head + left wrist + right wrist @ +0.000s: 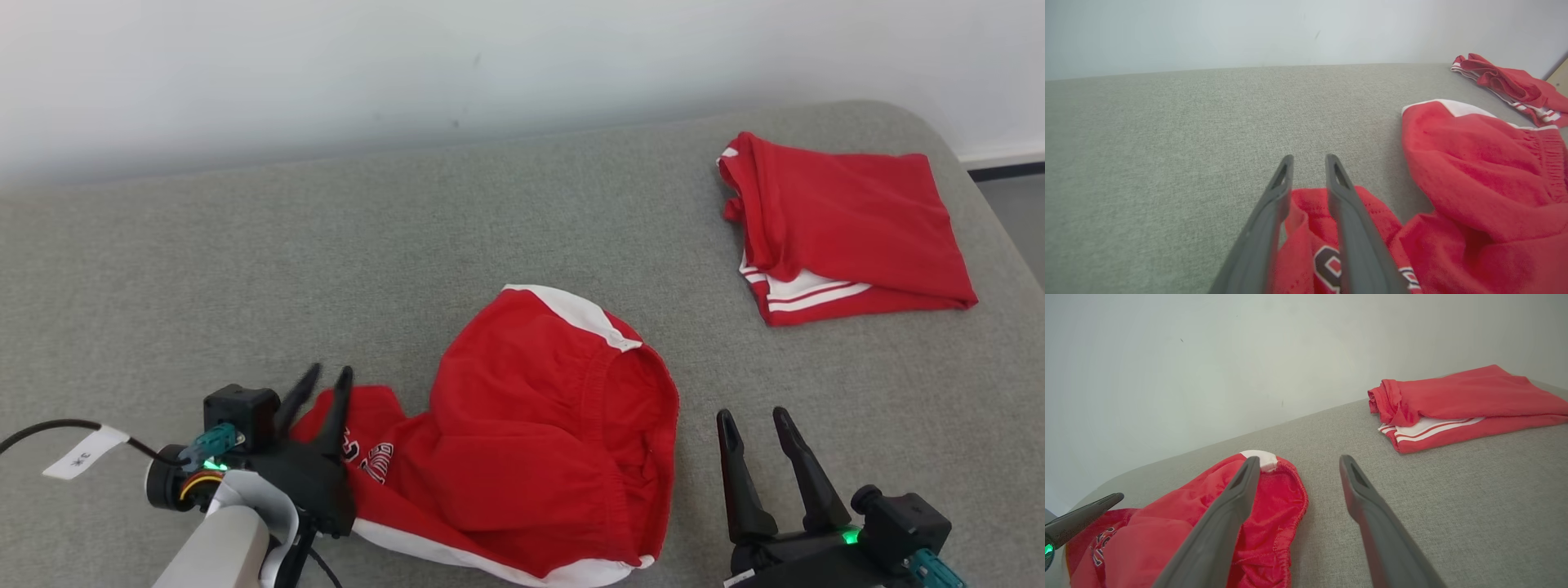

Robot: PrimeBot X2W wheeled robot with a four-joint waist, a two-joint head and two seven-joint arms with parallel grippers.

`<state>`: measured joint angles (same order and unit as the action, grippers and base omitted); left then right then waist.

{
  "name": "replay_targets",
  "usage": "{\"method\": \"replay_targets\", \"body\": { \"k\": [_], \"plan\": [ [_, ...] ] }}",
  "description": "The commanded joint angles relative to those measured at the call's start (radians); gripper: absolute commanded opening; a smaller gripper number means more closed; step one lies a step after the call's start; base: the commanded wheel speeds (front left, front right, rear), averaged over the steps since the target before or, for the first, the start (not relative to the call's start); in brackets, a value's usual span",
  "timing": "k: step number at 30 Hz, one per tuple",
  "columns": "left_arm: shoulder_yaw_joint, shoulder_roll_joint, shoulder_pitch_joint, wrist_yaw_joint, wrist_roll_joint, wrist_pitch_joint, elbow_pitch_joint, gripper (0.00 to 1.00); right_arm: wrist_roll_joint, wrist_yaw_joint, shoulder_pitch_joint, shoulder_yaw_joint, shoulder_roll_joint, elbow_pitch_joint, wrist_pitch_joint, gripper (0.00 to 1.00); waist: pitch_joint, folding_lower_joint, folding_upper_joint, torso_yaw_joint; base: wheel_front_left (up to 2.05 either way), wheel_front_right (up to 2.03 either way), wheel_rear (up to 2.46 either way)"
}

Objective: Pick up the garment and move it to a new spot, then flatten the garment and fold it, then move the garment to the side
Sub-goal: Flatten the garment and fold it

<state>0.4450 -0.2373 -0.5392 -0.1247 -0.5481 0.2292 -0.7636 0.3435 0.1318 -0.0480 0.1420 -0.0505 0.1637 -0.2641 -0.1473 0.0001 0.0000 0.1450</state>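
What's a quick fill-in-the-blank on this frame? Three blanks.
1. ___ red garments lie on the grey fabric surface.
2. The right claw stands ___, holding nothing.
3. In the head view, the left claw is at the crumpled garment's ___ end; the folded garment lies far right.
Missing: two; open; left.

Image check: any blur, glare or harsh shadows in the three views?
Head view: soft even light, no glare, red shorts sharp. Left wrist view: left gripper soft near the lens. Right wrist view: right gripper likewise soft, folded garment crisp.
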Motion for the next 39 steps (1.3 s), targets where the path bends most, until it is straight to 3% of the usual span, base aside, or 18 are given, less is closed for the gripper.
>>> {"method": "replay_targets", "body": {
  "k": [1, 9, 16, 19, 31, 39],
  "plan": [
    [0.005, -0.009, -0.008, -0.006, 0.000, 0.012, -0.003, 1.00, 0.006, -0.003, 0.014, -0.002, 0.000, -0.002, 0.000, 1.00, 0.016, -0.0001, 0.0000, -0.014, 0.00, 0.00, 0.00],
    [-0.013, -0.034, 0.118, -0.005, -0.015, 0.035, 0.105, 1.00, -0.009, -0.003, 0.065, -0.020, 0.000, -0.022, 0.000, 1.00, 0.073, -0.0001, 0.0000, -0.056, 0.00, 0.00, 0.00],
    [-0.151, -0.018, 0.317, 0.040, 0.066, 0.036, 0.367, 1.00, -0.032, -0.003, 0.105, -0.026, -0.001, -0.021, 0.000, 1.00, 0.093, -0.0001, 0.0000, -0.094, 0.00, 0.00, 0.00],
    [-0.230, 0.017, 0.418, 0.043, 0.118, 0.036, 0.455, 1.00, -0.030, -0.003, 0.114, -0.024, -0.010, 0.000, 0.000, 1.00, 0.105, -0.0001, 0.0000, -0.106, 0.00, 0.00, 0.00],
    [-0.375, 0.112, 0.582, 0.008, 0.235, 0.036, 0.512, 1.00, -0.028, -0.003, 0.202, 0.013, -0.061, 0.004, 0.000, 1.00, 0.138, -0.0001, 0.0000, -0.123, 0.00, 0.00, 0.00],
    [-0.405, 0.138, 0.596, -0.003, 0.270, 0.036, 0.505, 1.00, -0.037, -0.003, 0.223, 0.046, -0.069, 0.003, 0.000, 1.00, 0.134, -0.0001, 0.0000, -0.122, 0.00, 0.00, 0.00]
  ]
}}
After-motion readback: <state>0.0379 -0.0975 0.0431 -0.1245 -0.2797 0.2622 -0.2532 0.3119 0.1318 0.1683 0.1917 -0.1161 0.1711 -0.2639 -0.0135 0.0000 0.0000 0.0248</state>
